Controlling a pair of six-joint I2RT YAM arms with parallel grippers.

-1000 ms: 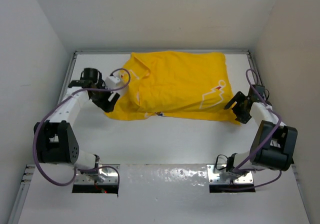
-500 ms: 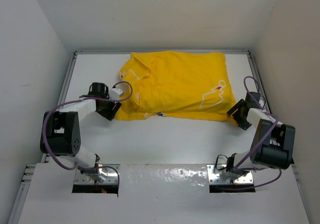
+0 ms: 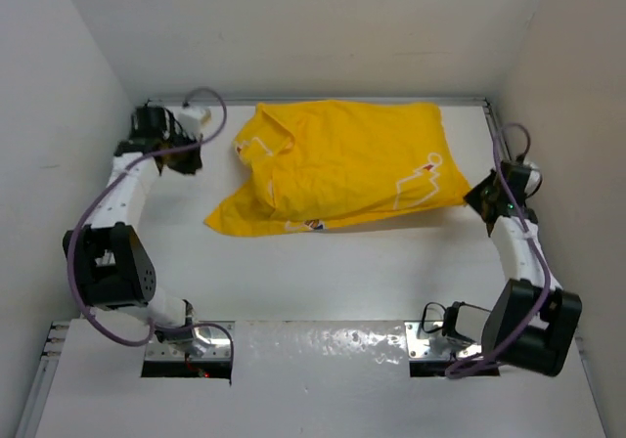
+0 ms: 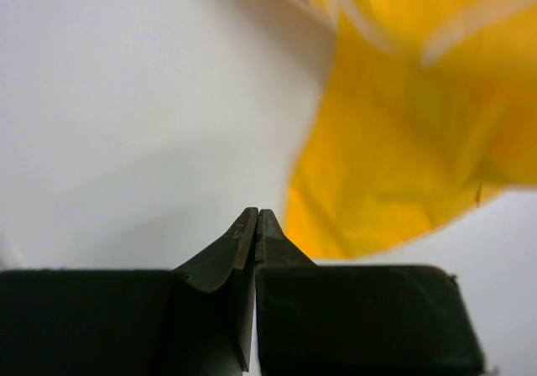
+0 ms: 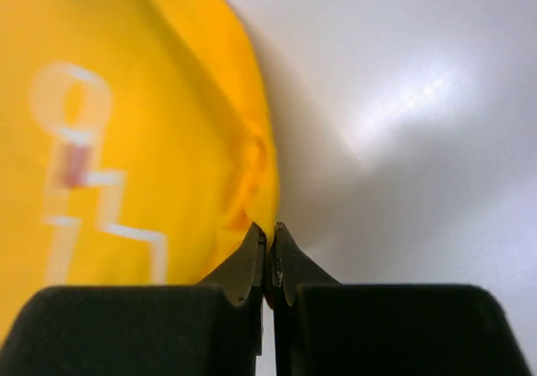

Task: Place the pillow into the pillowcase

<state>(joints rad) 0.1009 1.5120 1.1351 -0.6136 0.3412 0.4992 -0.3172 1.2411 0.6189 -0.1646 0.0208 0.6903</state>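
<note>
**Both pincers pressed closed, yellow case lying btwn them**

The pillowcase [image 3: 342, 164] is lying across the far half of the white surface [image 3: 323, 262], filling the upper centre of the overhead view. Its thin, bright yellow fabric is bulging and rounded along the far edge and right end. It is creasing into soft folds near the left end, then flattening to a limp pointed corner at lower left. A white-outlined print w/ a small red patch is showing toward its right end. The pillow itself isn't showing in any view.

The left pincer [image 4: 256, 221] is hovering at the upper left of the overhead view, well apart from the case. Its two black tapered tips are pressing together w/ nothing btwn them.

The right pincer [image 5: 268, 229] is sitting at the right edge of that view, just beside the case's right end. Its tips are meeting too, gripping a thin edge of the case.
</note>
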